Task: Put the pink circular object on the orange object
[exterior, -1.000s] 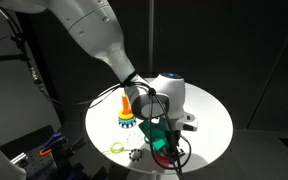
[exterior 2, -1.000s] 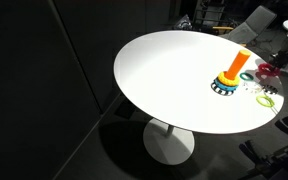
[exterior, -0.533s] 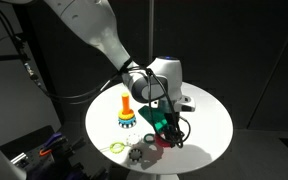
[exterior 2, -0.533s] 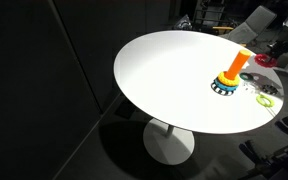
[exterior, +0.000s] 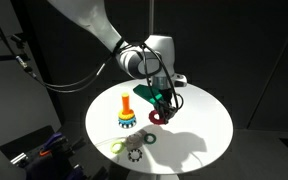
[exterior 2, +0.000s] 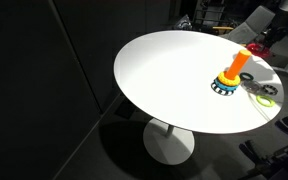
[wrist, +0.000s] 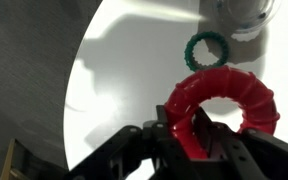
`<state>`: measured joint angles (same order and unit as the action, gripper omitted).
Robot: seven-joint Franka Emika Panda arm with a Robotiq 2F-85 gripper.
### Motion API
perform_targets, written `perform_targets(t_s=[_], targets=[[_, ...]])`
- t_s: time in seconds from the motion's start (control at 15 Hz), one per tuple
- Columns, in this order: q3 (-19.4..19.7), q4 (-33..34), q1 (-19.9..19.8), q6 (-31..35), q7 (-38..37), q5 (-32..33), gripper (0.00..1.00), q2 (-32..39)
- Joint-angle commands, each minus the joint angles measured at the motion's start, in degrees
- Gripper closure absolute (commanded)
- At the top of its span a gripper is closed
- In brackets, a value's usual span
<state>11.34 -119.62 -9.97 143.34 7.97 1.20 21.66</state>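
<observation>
Between the jaws of the gripper, which are clamped on its near rim, sits the pink circular object, with one finger seemingly through the centre hole. It hangs clear of the table. It looks like a light, stiff plastic ring, smooth and probably slippery. A pinch across the band is the sound hold, and it should neither bend nor break. At 9 o'clock from the gripper in an exterior view stands the orange object, one peg rising from stacked rings whose number I cannot tell. At 12 o'clock from the held ring in the wrist view lies one dark green ring. At 7 o'clock from the gripper in an exterior view lies one yellow-green ring. Only one pink ring shows.
</observation>
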Motion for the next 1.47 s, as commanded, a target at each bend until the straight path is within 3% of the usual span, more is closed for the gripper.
perform_targets(t_s=[0.0,0.8,1.4], targets=[[-2.2,1.66,-0.2,-5.14,-0.2,-0.4,0.9,-2.98],[-7.17,7.47,1.97,-16.55,0.17,-3.27,0.9,-6.42],[-9.6,5.75,5.26,-17.25,0.45,-2.12,0.9,-6.96]])
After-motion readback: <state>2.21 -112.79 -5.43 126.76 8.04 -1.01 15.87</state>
